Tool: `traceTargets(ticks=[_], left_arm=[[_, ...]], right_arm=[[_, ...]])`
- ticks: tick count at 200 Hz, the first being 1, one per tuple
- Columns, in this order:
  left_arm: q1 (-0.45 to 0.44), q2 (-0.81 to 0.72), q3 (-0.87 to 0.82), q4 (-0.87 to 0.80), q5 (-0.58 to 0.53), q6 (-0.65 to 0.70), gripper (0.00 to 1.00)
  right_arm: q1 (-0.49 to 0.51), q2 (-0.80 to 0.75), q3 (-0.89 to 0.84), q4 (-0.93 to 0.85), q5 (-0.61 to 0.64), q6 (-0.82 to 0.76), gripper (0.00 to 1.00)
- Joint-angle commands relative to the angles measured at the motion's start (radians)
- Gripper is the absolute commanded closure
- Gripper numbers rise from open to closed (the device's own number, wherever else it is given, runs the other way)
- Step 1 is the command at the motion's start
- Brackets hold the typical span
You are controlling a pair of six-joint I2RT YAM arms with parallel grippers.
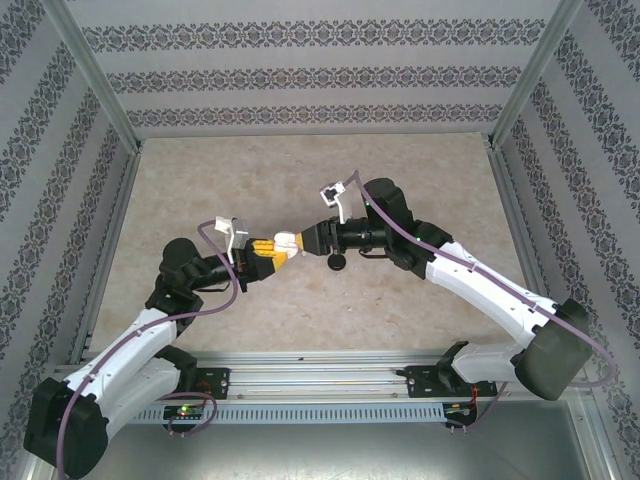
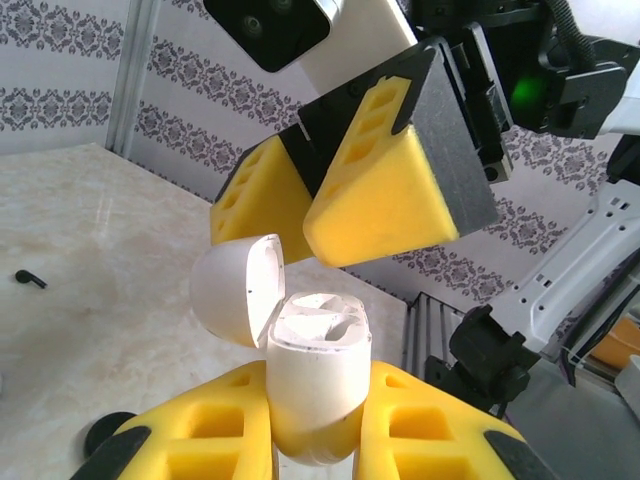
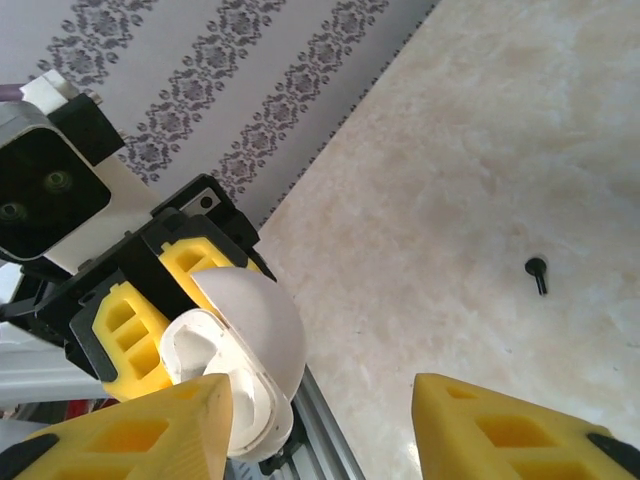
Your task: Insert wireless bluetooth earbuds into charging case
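- The left gripper (image 2: 318, 440) clamps the white charging case (image 2: 315, 365) between its yellow pads, with the case's lid (image 2: 235, 295) swung open above the marbled table (image 2: 90, 210).
- The right gripper (image 3: 320, 430) hovers just beside the case's open mouth, jaws spread wide and empty.
- One black earbud (image 3: 538, 274) lies on the table, well apart from the case.
- A black round object (image 1: 337, 262) sits on the table near both grippers.

The white rounded plastic charging case (image 2: 315, 375) stands upright, hinged lid (image 2: 235, 290) swung open, clamped in the left end effector (image 2: 320, 420). 1 tiny black stemmed earbud (image 2: 30, 279) lies flat on the beige bench (image 2: 110, 230), well apart.
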Motion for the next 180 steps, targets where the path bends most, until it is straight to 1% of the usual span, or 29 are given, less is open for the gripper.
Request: traceTargets(ticks=[1,33,64,80,104,137,160,180], left_arm=[[-0.012,-0.007,-0.018,0.054,-0.022,0.061,1.0],[-0.012,-0.038,-0.025,-0.052,-0.056,0.139,1.0],[-0.013,-0.07,-0.036,-0.138,-0.094,0.199,1.0],[-0.012,-0.077,-0.046,-0.164,-0.106,0.218,1.0],[-0.011,-0.074,-0.056,-0.18,-0.119,0.23,1.0],[-0.011,-0.058,-0.052,-0.191,-0.128,0.246,1.0],[-0.011,-0.052,-0.043,-0.205,-0.133,0.257,1.0],[-0.01,-0.046,-0.041,-0.224,-0.132,0.277,1.0]], right_arm=[[-0.016,-0.043,0.001,-0.04,0.067,0.038,0.48],[-0.034,-0.031,0.035,-0.154,0.215,0.095,0.46],[-0.069,0.067,0.11,-0.293,0.308,0.127,0.46],[-0.084,0.166,0.165,-0.376,0.35,0.134,0.48],[-0.086,0.346,0.299,-0.485,0.378,0.08,0.5],[-0.093,0.563,0.459,-0.541,0.417,0.045,0.56],[-0.091,0.661,0.528,-0.554,0.428,0.032,0.63],[-0.073,0.741,0.599,-0.594,0.429,-0.011,0.64]])
